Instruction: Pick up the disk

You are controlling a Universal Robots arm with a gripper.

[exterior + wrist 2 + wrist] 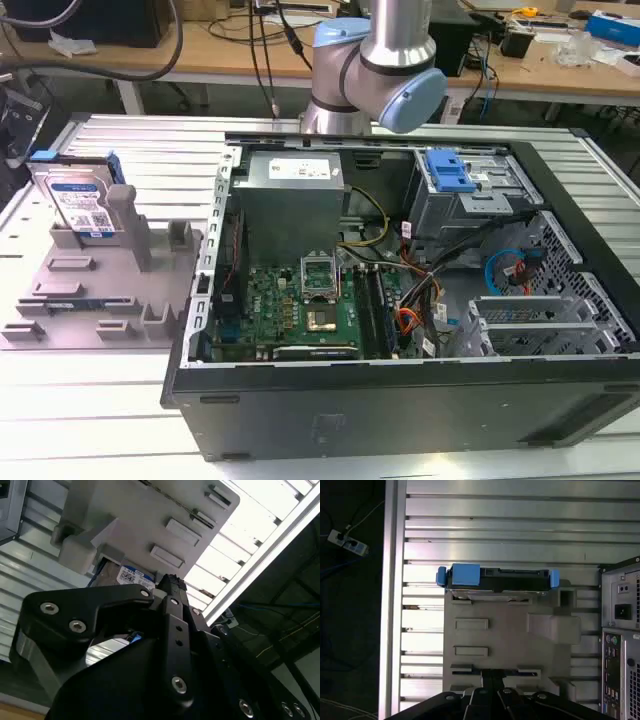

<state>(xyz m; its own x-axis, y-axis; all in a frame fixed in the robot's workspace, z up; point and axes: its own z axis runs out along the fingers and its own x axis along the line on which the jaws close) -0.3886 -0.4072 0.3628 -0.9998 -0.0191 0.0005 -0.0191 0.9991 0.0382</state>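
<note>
The disk stands on edge in a slot at the far end of the grey fixture tray, on the exterior view's left, its blue-and-white label facing the camera. The first wrist view looks down on the disk's dark top edge with blue rails at both ends. My gripper hovers well above the tray near the disk's end, apart from the disk, shut with nothing held. In the second wrist view the gripper lies in front of the disk's label and the tray.
An open computer case fills the slatted aluminium table beside the tray, with a blue drive-bay latch inside. My arm rises behind the case. The case's rear panel sits close to the tray. A power strip lies on the floor.
</note>
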